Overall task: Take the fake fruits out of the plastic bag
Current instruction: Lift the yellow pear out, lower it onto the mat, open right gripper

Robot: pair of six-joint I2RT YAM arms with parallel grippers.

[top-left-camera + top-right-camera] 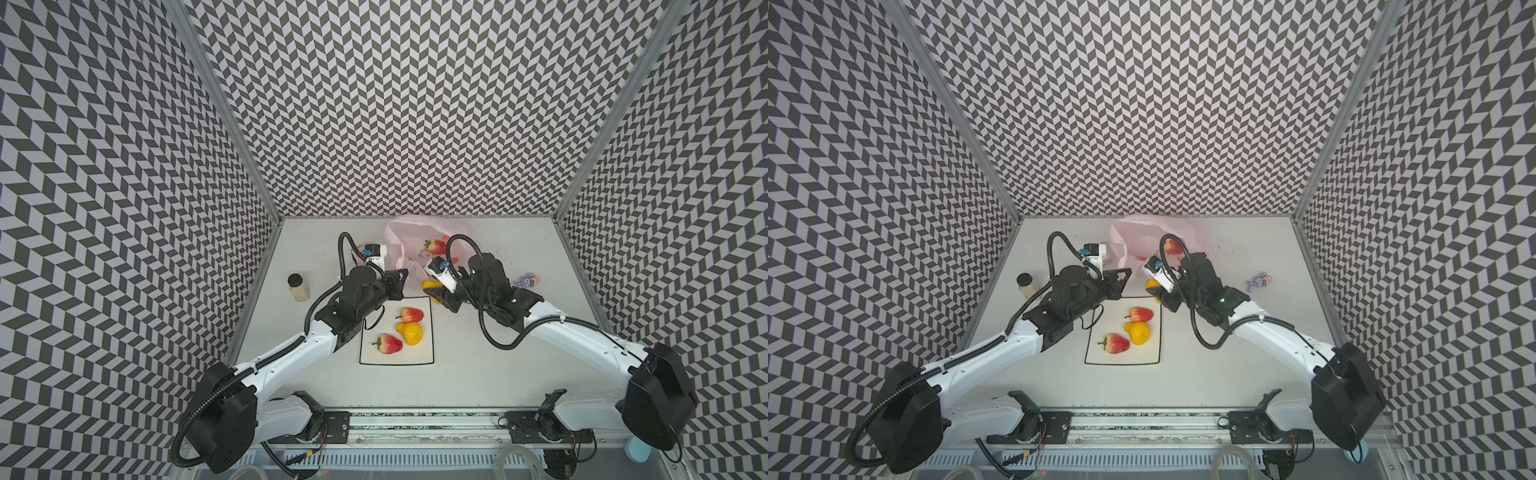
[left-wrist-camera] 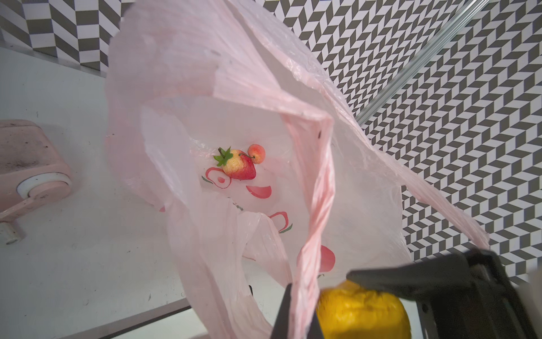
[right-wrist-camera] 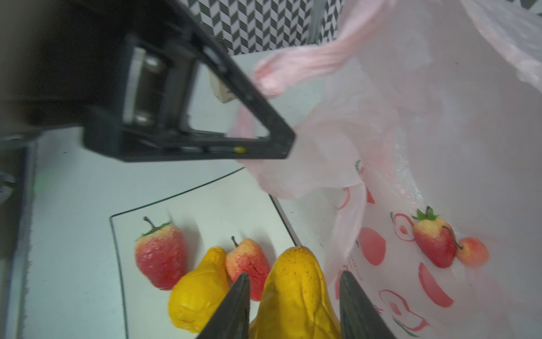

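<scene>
We find the left gripper (image 2: 299, 318) closed tight on the rim of the thin translucent pale pink plastic bag (image 1: 409, 232), holding its mouth raised. The bag sits at the far edge of the desk (image 1: 465, 374), near the middle. The right gripper (image 3: 294, 276) has its jaws partly apart, clamped on a glossy yellow toy pear (image 3: 296, 302) at the bag mouth, just beside the far right corner of the flat white square plate with a thin dark rim (image 1: 419, 355). The plate, at the desk centre, carries a far red-and-yellowish toy fruit (image 1: 412, 315), a near toy strawberry (image 1: 390, 344) and a second yellow toy pear (image 1: 410, 333). Inside the bag we see a second toy strawberry (image 2: 239, 165) touching a small pink round toy fruit (image 2: 256, 153).
</scene>
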